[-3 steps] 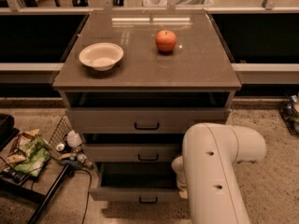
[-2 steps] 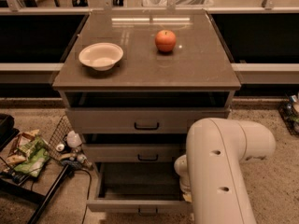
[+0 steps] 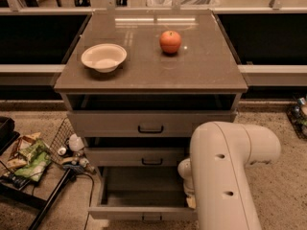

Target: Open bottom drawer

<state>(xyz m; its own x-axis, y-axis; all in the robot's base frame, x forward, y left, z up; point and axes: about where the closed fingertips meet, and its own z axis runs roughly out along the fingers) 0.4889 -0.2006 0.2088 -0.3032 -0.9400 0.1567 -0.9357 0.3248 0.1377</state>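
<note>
At six o'clock, lowest of three in the cabinet, the bottom drawer [image 3: 141, 195] stands pulled well out, its bare inside open to view and its front with the small black handle [image 3: 151, 218] nearest the onlooker. The middle drawer [image 3: 139, 156] and top drawer [image 3: 151, 122] above it sit further back, each slightly ajar. The white arm [image 3: 225, 176] rises at five o'clock and bends down to the open drawer's right-hand side. The end effector [image 3: 191, 201] lies there, mostly hidden behind the arm, and is wide open, though whether it is holding anything cannot be told. It is probably low and to one side so the pull runs straight outward. On the surface [image 3: 201, 66], a bowl [image 3: 103, 57] at ten o'clock and an apple [image 3: 170, 41] at twelve o'clock stand well apart, clear of the work. The task looks essentially complete.
</note>
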